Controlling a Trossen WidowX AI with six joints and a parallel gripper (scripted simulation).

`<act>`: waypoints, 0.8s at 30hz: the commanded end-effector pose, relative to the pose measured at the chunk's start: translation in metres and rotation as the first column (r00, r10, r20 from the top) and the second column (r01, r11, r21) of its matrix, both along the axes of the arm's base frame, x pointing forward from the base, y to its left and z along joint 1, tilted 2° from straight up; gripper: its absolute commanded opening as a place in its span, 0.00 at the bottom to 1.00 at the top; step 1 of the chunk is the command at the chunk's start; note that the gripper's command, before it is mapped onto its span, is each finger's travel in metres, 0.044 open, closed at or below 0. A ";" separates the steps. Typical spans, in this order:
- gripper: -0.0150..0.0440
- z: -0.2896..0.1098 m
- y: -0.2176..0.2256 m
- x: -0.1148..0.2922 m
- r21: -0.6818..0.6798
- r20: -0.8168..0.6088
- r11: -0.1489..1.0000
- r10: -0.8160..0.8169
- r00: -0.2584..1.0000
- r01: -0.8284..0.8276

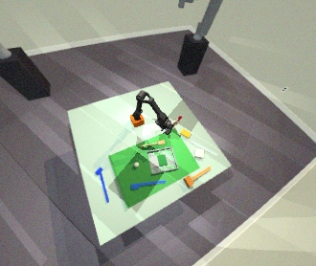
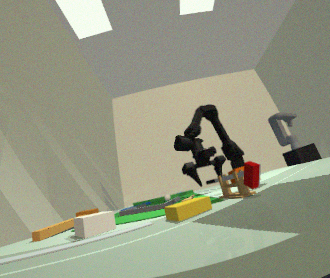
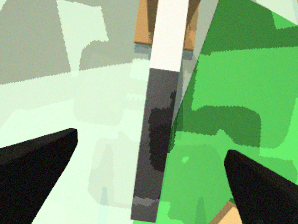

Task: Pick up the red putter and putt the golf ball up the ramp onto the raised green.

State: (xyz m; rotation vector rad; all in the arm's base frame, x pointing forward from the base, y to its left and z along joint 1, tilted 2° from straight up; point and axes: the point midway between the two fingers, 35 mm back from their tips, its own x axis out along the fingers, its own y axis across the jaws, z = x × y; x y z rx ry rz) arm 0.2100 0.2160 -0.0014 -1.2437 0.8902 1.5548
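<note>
The red putter [image 1: 179, 118] [image 2: 251, 173] rests on a small tan stand [image 2: 229, 190] [image 3: 145, 11] beside the green mat [image 1: 124, 167] [image 3: 220, 136]. In the wrist view its shaft [image 3: 160, 106] runs from white at the stand to a dark grip. My gripper [image 1: 167, 127] [image 2: 204, 173] [image 3: 152, 147] is open, hovering just above the grip, one finger on each side, not touching it. The white golf ball [image 1: 136, 165] [image 2: 168, 197] lies on the mat, left of the grey-framed raised green [image 1: 163, 160].
Decoy putters lie about: two blue [image 1: 102, 184] [image 1: 147, 184], one orange [image 1: 196, 175] [image 2: 62, 228], one tan [image 1: 153, 144]. A yellow block [image 1: 186, 133] [image 2: 187, 208] and a white block [image 1: 199, 153] [image 2: 94, 223] sit right of the mat. The arm's orange base [image 1: 137, 120] stands behind.
</note>
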 end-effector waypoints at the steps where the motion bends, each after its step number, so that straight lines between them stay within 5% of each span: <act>1: 1.00 -0.005 0.000 0.000 0.003 -0.002 1.000 0.003 1.000 -0.003; 18: 1.00 -0.026 -0.001 0.000 0.003 -0.002 1.000 0.003 1.000 -0.003; 24: 0.73 -0.022 0.000 0.001 0.001 0.002 1.000 0.000 1.000 0.000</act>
